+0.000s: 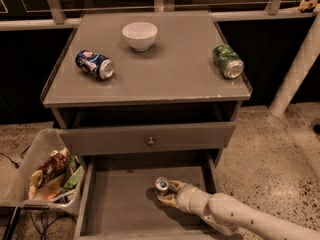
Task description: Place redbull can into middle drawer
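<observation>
Pincer: the pincer [167, 192] is low inside the open drawer, right of its centre, with its fingers closed around the redbull can.
Redbull can: the redbull can [161, 185] stands roughly upright in that grip with its silver top facing up. I cannot tell whether its base touches the drawer floor.
Middle drawer: the middle drawer [120, 204] is pulled out, and its flat grey floor shows to the left of the can.
Arm: the pale arm [235, 216] comes in from the lower right corner and crosses the drawer's right front part.
Worktop: the grey worktop [170, 79] of the cabinet carries three things, well apart from one another.
Pepsi can: the Pepsi can [94, 64] lies on its side at the left.
Green can: the green can [228, 61] lies on its side near the right edge.
Bowl: the white bowl [139, 35] sits upright at the back, near the middle.
Upper drawer front: the upper drawer front [100, 140] is pushed in above the open drawer and has a small round knob [150, 141] at its centre.
Bin: the clear bin [30, 151] stands on the floor left of the cabinet and holds snack packets.
</observation>
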